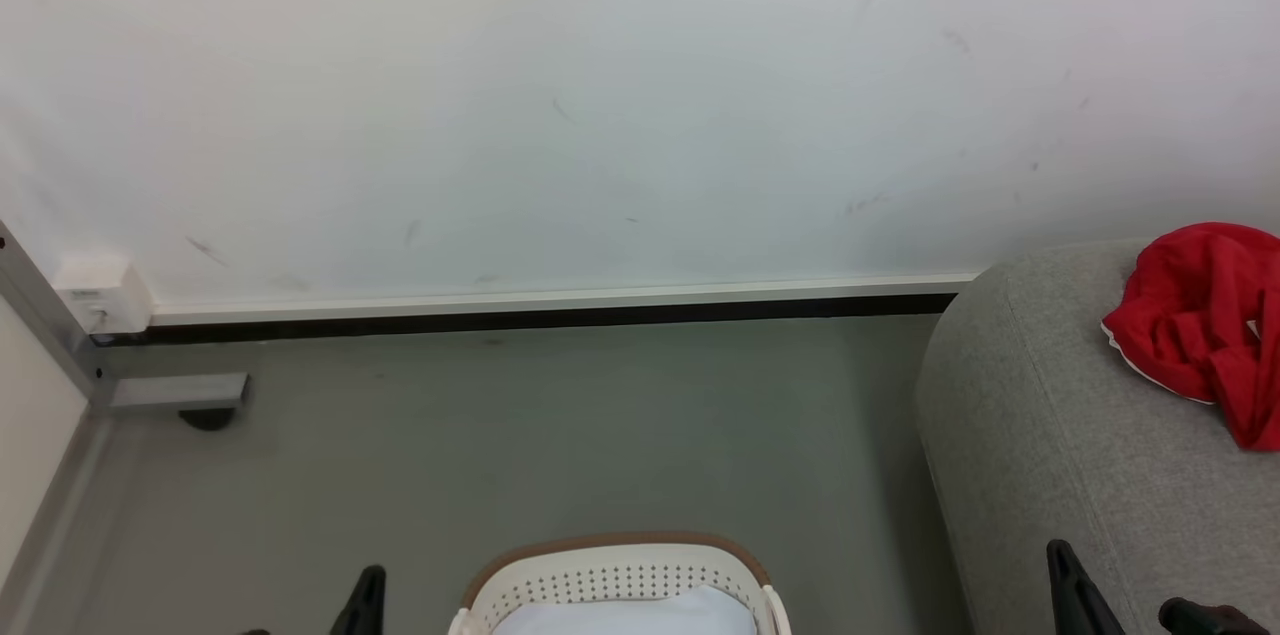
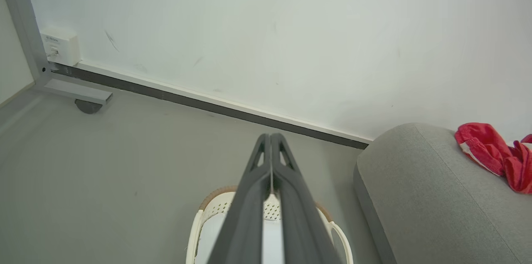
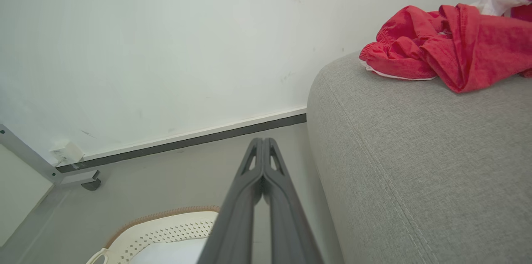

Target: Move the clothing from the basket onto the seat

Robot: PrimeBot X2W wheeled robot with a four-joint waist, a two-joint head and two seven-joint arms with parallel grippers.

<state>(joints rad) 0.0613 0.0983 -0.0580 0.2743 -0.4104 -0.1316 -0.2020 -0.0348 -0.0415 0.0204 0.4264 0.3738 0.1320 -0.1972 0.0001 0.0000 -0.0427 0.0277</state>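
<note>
On the large grey woven-fabric sofa (image 1: 1040, 435), at its rounded end, lie the crumpled red jerseys (image 1: 1200, 315) with white trim. The oval cream perforated plastic basket (image 1: 620, 580) with brown rim stands on the floor beside it; its visible part shows nothing red. The left gripper (image 2: 270, 137) and the right gripper (image 3: 262, 141) are closed on nothing. Probably the task is finished: look deeper into the basket before stopping.

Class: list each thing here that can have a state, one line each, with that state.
Clothing: crumpled heap, lying on the seat.
Basket: upright on the floor, no red in the part shown.
Seat: bearing the heap near its end.
Left hand: shut, empty.
Right hand: shut, empty.
</note>
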